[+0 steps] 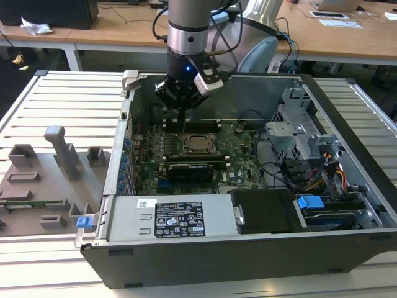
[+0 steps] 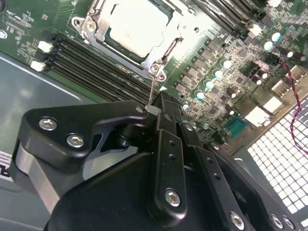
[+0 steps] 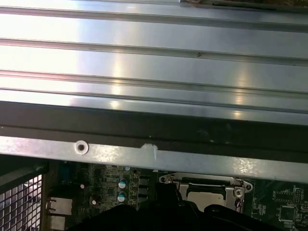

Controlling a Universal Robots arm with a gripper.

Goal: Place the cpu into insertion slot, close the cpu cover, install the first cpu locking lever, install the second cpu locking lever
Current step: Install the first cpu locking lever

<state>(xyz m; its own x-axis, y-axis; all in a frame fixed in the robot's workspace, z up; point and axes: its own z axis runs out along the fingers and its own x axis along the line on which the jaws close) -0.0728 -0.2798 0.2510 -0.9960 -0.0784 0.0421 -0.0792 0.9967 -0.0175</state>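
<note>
— Which way is the cpu lying from the tool?

— Just below it, sitting under the closed cpu cover. The tool is pinching the thin locking lever, which is standing nearly upright from the cover's corner.

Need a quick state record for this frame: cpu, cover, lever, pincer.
cpu: seated in the insertion slot
cpu cover: closed over the chip, whose top shows through the cut-out
locking lever: thin rod raised from the socket corner, upper end at the pincer
pincer: above the socket, shut on the locking lever
setting: open computer case on a slatted table
</note>
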